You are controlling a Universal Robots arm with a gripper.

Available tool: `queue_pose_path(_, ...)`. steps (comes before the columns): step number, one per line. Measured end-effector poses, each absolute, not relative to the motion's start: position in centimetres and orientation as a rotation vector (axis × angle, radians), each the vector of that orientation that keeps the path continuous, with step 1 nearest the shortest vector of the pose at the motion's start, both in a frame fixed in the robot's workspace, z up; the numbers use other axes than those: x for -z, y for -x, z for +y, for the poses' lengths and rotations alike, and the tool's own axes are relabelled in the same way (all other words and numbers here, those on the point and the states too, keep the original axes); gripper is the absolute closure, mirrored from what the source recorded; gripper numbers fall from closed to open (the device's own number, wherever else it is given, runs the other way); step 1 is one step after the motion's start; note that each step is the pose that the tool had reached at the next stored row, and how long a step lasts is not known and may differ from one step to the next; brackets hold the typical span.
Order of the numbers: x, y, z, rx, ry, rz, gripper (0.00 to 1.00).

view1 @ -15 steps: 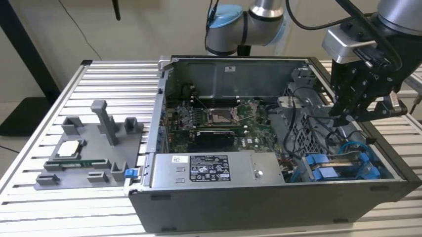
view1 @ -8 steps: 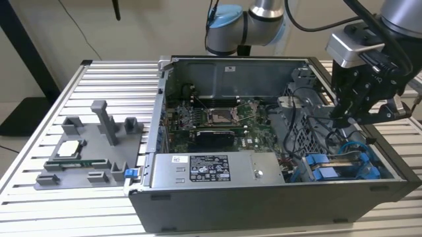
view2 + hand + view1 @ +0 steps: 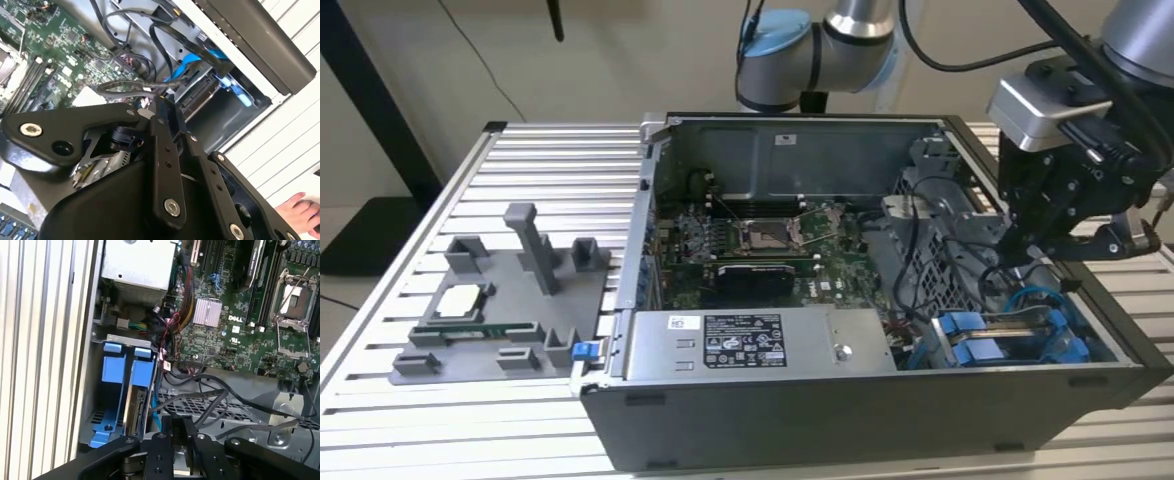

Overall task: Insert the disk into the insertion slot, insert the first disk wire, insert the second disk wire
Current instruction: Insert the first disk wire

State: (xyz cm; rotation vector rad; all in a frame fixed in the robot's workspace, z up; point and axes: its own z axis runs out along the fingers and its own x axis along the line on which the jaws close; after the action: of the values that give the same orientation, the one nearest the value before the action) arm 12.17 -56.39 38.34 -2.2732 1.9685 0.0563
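Observation:
The disk (image 3: pixel 136 407) stands on edge in its blue carrier (image 3: pixel 142 372) inside the insertion slot (image 3: pixel 97 390), the grey metal bay at the case's near corner on the exterior view's right (image 3: pixel 1074 335). Blue carrier frames (image 3: pixel 977 340) show there in the exterior view too. My gripper (image 3: pixel 1034 262) hangs just above that bay. In both wrist views its black fingers (image 3: pixel 167 432) stand close together, shut on the end of a thin grey disk wire (image 3: pixel 131 87) that loops off over the perforated wall. The gripper (image 3: pixel 159 102) points toward the bay (image 3: pixel 220 117). The wire's plug is hidden between the fingers.
The open computer case (image 3: pixel 854 410) lies on a slatted metal table (image 3: pixel 534 160). Inside are the motherboard (image 3: pixel 761 235), a labelled power-supply box (image 3: pixel 747 340) and loose black cables (image 3: pixel 225 390). A grey fixture with parts (image 3: pixel 507 300) sits on the exterior view's left. A person's hand (image 3: pixel 300 212) rests beside the case.

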Motion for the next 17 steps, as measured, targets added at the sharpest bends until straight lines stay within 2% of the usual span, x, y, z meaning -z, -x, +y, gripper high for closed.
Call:
queue_pose_path(7, -37.9, -12.4, -58.7, -0.066, 2.276, 1.973, 1.00)
queue_pose_path(17, -37.7, -12.5, -58.9, -0.084, 2.281, 1.983, 1.00)
